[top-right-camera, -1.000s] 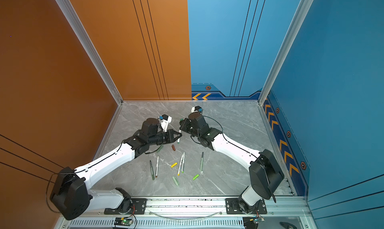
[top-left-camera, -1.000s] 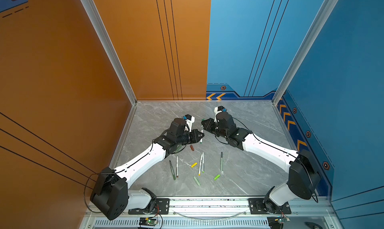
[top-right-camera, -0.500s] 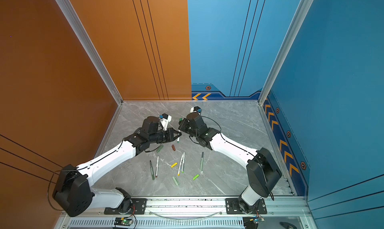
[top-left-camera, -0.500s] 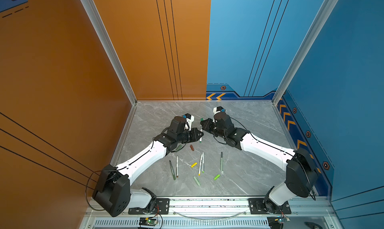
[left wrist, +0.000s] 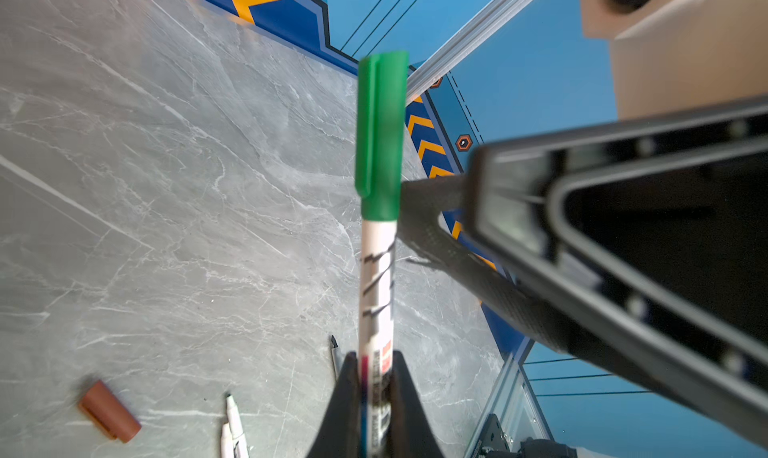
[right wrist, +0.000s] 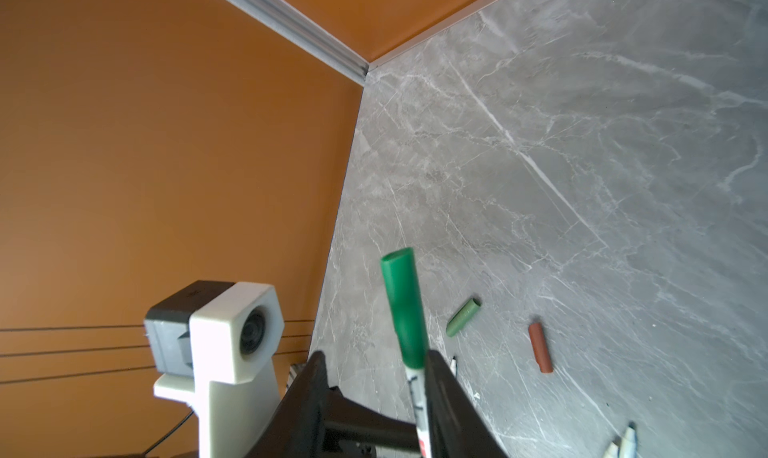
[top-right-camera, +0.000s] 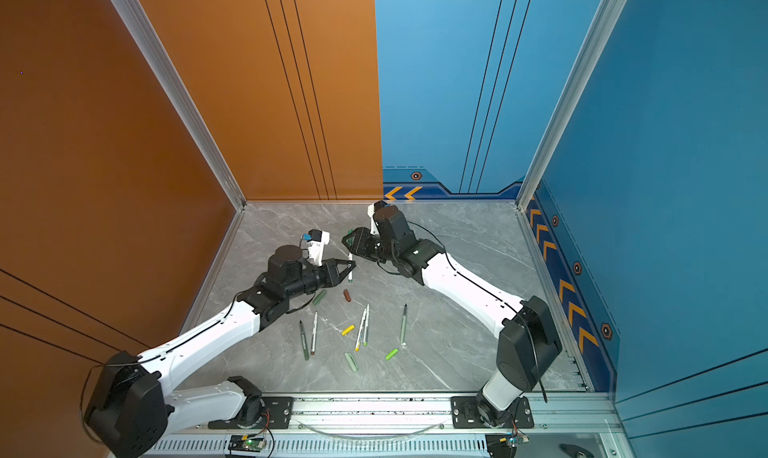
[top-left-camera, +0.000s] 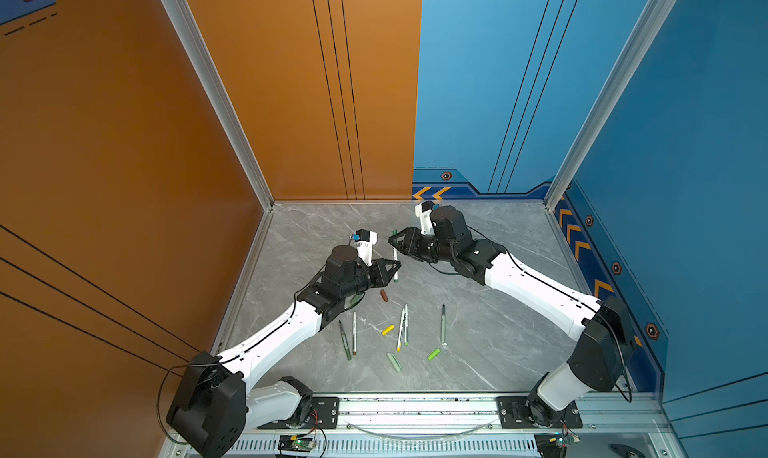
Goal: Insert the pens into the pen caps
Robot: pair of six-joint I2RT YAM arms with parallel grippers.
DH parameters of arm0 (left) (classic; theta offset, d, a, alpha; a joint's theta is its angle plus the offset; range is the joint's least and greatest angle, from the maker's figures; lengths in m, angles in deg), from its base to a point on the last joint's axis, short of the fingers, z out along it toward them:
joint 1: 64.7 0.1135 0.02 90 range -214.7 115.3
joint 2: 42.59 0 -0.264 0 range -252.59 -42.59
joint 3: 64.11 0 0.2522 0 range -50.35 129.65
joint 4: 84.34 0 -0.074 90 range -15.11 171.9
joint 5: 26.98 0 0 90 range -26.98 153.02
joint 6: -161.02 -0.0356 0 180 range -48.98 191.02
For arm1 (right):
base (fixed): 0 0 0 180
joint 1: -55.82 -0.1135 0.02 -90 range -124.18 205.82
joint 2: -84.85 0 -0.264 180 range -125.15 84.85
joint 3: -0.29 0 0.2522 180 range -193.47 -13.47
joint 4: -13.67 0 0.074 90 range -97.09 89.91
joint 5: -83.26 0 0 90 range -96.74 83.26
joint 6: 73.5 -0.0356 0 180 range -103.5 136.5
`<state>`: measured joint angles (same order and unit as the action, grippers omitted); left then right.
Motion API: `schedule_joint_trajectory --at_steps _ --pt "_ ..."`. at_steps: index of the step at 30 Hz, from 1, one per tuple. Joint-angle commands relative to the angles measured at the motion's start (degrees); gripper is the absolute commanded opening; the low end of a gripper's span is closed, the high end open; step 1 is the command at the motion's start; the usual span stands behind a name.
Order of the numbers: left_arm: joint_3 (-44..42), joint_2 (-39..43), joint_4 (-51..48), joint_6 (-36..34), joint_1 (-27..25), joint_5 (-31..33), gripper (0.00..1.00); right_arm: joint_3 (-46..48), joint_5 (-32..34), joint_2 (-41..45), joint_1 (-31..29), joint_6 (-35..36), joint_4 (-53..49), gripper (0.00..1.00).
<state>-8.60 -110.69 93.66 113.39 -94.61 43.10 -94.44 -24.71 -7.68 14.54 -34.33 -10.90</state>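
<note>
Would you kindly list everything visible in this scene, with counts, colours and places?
capped pen: one, white, green cap fitted, held in the left gripper
white pens: three, uncapped, lying on the table; two side by side, one beside the olive pen
olive pen: one, dark olive, left of the group
sage pen: one, pale green, right of the group
brown cap: one, near the left gripper
dark green cap: one, beside the left arm
yellow cap: one, mid-group
pale green cap: one, front
lime cap: one, front
table: one, grey marble
left gripper: shut on the capped pen
right gripper: open, beside the green cap
</note>
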Motion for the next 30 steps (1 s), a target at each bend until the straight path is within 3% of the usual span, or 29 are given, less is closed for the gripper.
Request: schedule_joint_trajectory --at_steps 1,11,20,25,26,27,30 --pt "-2.0 2.81 2.8 1.09 -0.49 2.82 0.0 -1.48 -3.74 -0.2 -0.38 3.13 -4.2 0.46" --pt "0.18 3.22 2.72 1.59 -0.97 1.62 0.0 2.04 -0.09 0.36 -2.11 4.32 -4.55 0.42" --pt "0.41 3.24 2.67 2.23 -2.34 3.27 0.0 1.68 3.67 0.57 -3.29 5.3 -4.49 0.06" --pt "0.93 2.53 2.18 1.9 -2.61 2.24 0.0 2.84 6.32 2.37 -2.42 5.48 -4.62 0.0" --pt "0.98 2.5 1.58 1.56 -2.61 2.02 0.1 3.36 7.03 3.04 -1.87 5.37 -4.8 0.0" --pt "1.13 2.54 0.62 1.05 -2.61 1.91 0.28 3.97 7.7 3.8 -1.07 5.1 -5.09 0.0" --pt "1.32 2.4 -1.82 -1.7 -2.61 -0.05 0.59 5.54 8.88 6.17 2.9 4.55 -7.59 0.0"
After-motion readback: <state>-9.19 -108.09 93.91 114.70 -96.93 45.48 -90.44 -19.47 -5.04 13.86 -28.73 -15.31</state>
